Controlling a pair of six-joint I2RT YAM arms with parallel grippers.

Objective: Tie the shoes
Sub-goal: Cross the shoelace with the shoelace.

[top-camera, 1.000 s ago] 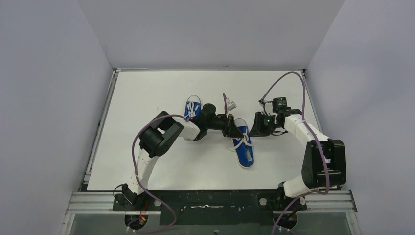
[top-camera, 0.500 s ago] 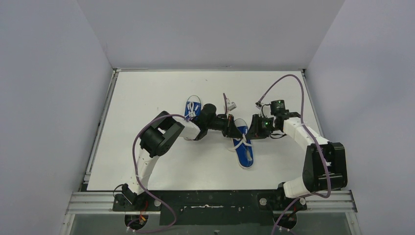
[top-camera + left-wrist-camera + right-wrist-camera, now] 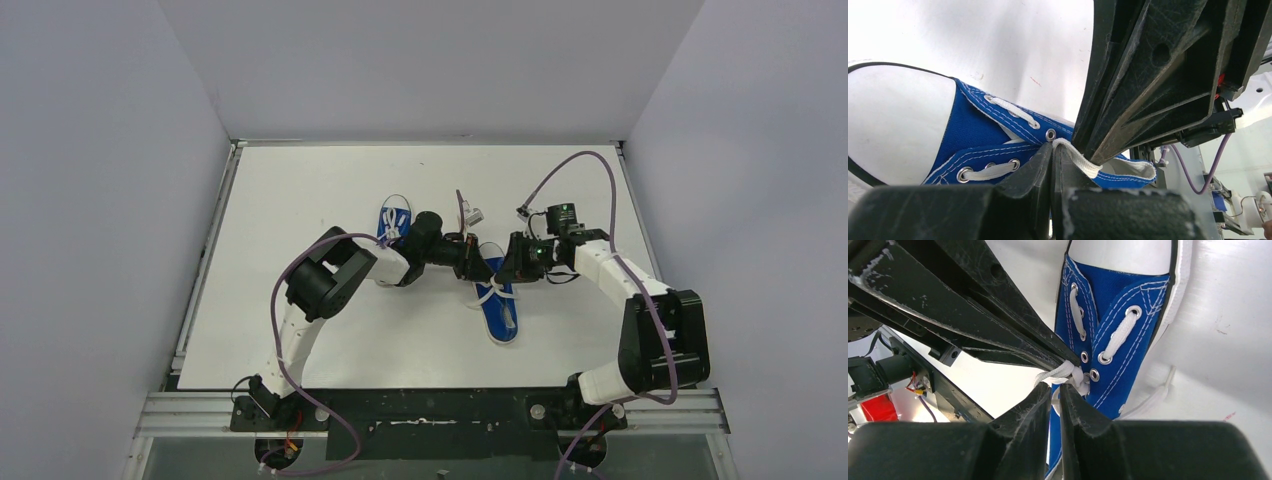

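The shoe (image 3: 499, 310) in hand is found at about 4 o'clock from the middle of the table (image 3: 300, 190). The other shoe (image 3: 396, 220) is seen at 10 o'clock from it, apart, partly covered by the left arm and not gripped. The left gripper (image 3: 1053, 150) is set in from 9 o'clock and is fully closed, with a flat strand of the white lace (image 3: 1082, 162) pinched between its tips beside the upper eyelets. The right gripper (image 3: 1058, 390), set in from 3 o'clock, is closed to a narrow slit, and a bunched part of the lace is nipped at its tips. The two grippers are nearly touching.

A first crossing or knot is judged to be in hand; no bow is seen. Next, the strands would probably need to be drawn apart toward 9 and 3 o'clock, with both pinches firm and the shoe not dragged.
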